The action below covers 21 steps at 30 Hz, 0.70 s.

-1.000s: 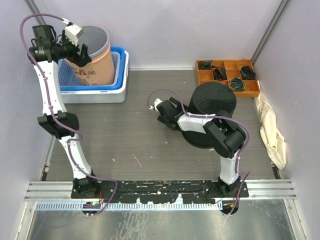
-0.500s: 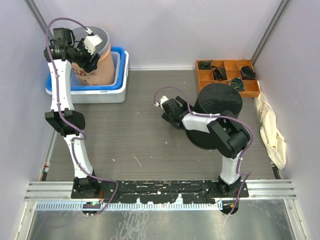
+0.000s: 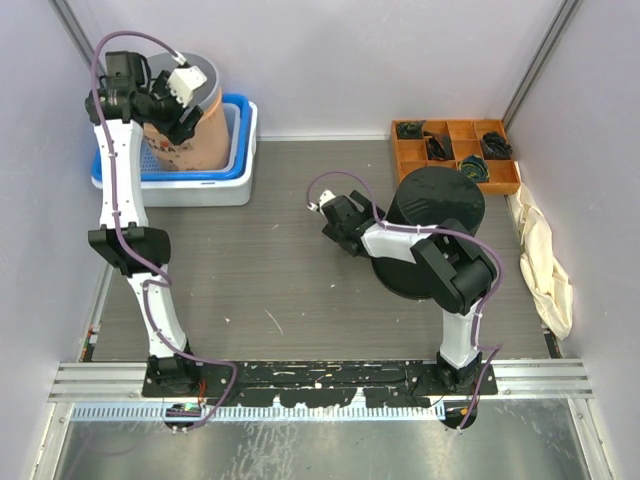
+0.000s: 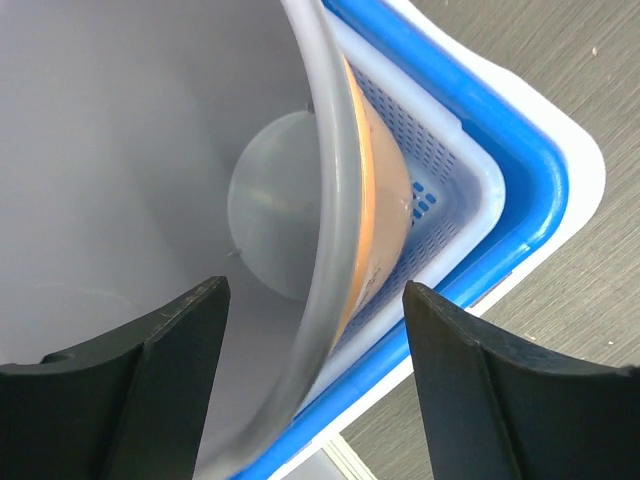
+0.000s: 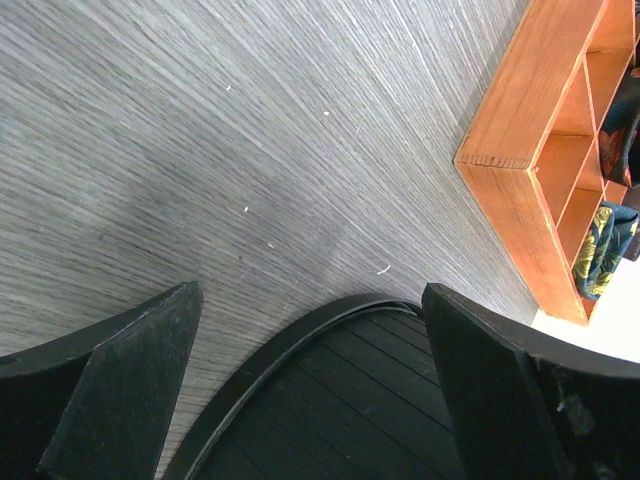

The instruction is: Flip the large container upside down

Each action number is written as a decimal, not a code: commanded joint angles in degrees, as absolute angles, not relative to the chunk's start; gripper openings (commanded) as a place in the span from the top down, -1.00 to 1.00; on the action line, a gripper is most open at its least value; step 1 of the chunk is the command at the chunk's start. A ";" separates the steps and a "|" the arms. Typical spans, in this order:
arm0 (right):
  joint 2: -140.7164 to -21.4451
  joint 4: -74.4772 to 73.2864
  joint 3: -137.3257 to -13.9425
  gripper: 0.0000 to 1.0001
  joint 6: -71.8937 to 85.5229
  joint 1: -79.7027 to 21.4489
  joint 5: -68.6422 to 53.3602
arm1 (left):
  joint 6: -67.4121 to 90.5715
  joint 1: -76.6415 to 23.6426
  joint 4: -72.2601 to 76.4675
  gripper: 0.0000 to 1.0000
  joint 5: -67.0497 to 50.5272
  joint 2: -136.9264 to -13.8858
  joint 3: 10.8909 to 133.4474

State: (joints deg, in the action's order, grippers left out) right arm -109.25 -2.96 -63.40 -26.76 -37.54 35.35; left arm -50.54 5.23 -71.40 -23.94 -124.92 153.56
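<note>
An orange bucket [image 3: 195, 140] with a grey inside stands mouth up in a blue and white basket [image 3: 238, 160] at the back left. My left gripper [image 3: 183, 105] is open over its rim. In the left wrist view the grey rim [image 4: 325, 250] runs between the fingers of the left gripper [image 4: 315, 390], one finger inside and one outside. A large black container [image 3: 425, 235] stands on the table at the right, flat end up. My right gripper [image 3: 335, 215] is open at its left side, low down. In the right wrist view its ribbed wall [image 5: 360, 400] lies between the open fingers.
A wooden divided tray [image 3: 455, 150] with small dark items sits at the back right; its corner shows in the right wrist view [image 5: 540, 160]. A cream cloth bag [image 3: 545, 260] lies along the right wall. The basket's blue edge [image 4: 505, 190] lies beside the bucket.
My left gripper has moved slightly right and down at the bucket's rim, and the basket has stayed still. My right gripper and the black container have shifted slightly.
</note>
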 commanded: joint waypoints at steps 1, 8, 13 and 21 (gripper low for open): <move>-114.17 -9.72 -62.35 -0.99 -23.99 -37.09 30.81 | -46.04 5.10 -66.63 -0.42 -27.71 -116.75 153.73; -114.61 -10.20 -62.69 -0.99 -23.71 -36.75 30.41 | -46.08 5.10 -67.53 -0.32 -26.91 -118.19 155.35; -114.99 -9.44 -62.53 -0.99 -23.73 -34.74 32.40 | -46.88 5.10 -68.47 -0.27 -25.97 -119.46 154.50; -115.07 -9.81 -62.50 -0.99 -22.41 -29.55 31.73 | -46.65 5.08 -67.85 -0.25 -25.54 -121.24 155.65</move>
